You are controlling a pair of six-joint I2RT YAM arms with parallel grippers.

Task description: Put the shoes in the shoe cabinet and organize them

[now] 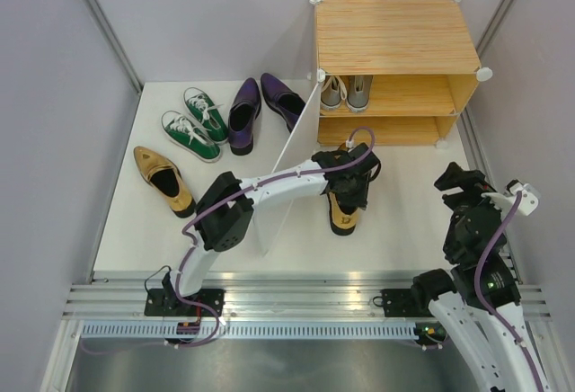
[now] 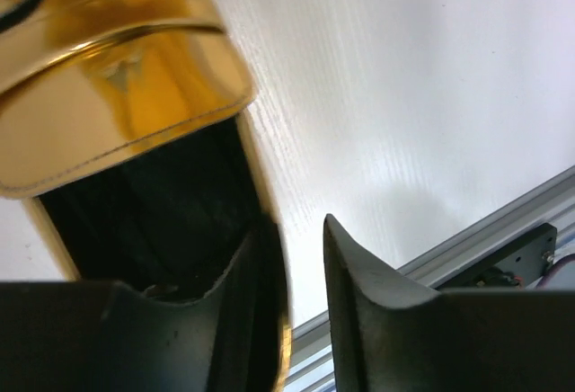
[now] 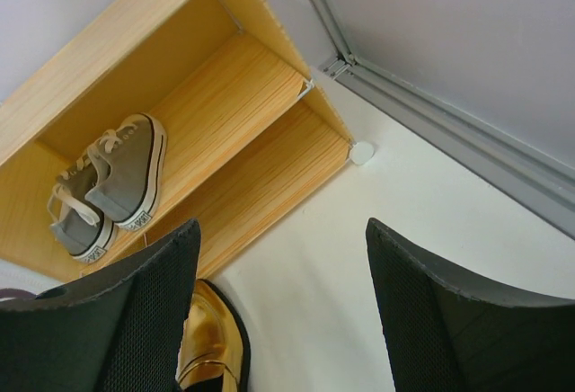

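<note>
One gold shoe (image 1: 343,217) lies on the white table in front of the shoe cabinet (image 1: 395,37). My left gripper (image 1: 352,196) is right over its opening. In the left wrist view the left gripper (image 2: 296,230) is open: one finger sits inside the gold shoe (image 2: 117,113) against its side wall, and the other finger (image 2: 368,302) stands clear outside it. The grey sneakers (image 1: 346,93) stand on the cabinet's upper shelf. My right gripper (image 1: 455,179) hangs open and empty at the right, facing the cabinet (image 3: 225,95), the grey sneakers (image 3: 112,185) and the gold shoe (image 3: 211,343).
The cabinet's white door panel (image 1: 289,172) swings out toward the left arm. Left of it lie the other gold shoe (image 1: 164,179), the green sneakers (image 1: 193,122) and the purple shoes (image 1: 244,115). Metal rails run along the table's near edge.
</note>
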